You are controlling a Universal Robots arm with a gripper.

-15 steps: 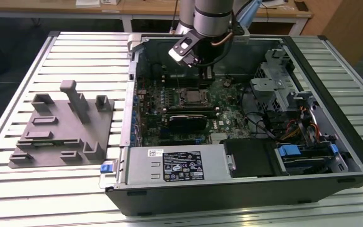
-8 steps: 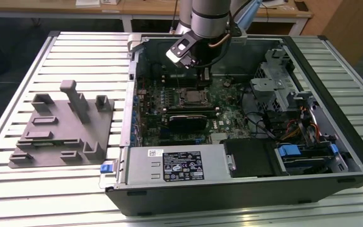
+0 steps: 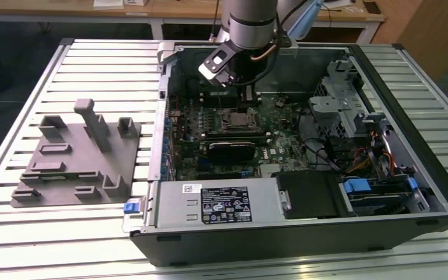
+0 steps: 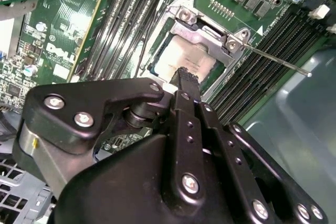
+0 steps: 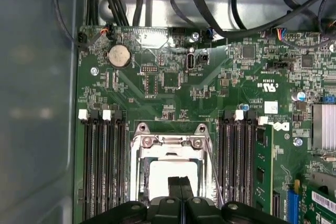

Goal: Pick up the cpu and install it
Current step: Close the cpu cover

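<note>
- The table (image 3: 91, 64), of pale metal slats, carries everything; the socket (image 5: 169, 141) is over its middle.
- The open computer case (image 3: 302, 239) lies on its side on the table, with the socket deep inside it on the green motherboard (image 5: 173, 77).
- A grey tray (image 3: 68, 175) with upright blocks sits outside the case, well apart from the socket toward the exterior view's left.
- The arm (image 3: 251, 23) reaches down into the case, directly above the socket.
- Dark memory slots (image 5: 102, 166) run along both sides of the socket.
- The socket's metal frame is swung open, and its thin lever (image 4: 273, 61) sticks out to one side.
- The cpu (image 4: 178, 56) lies flat in the socket, pale face up.
- The tool (image 5: 180, 181) is clenched, its two black fingers (image 5: 174, 184) pressed together with nothing between them. In both wrist views their tips are at the cpu's face, over the socket's middle.
</note>
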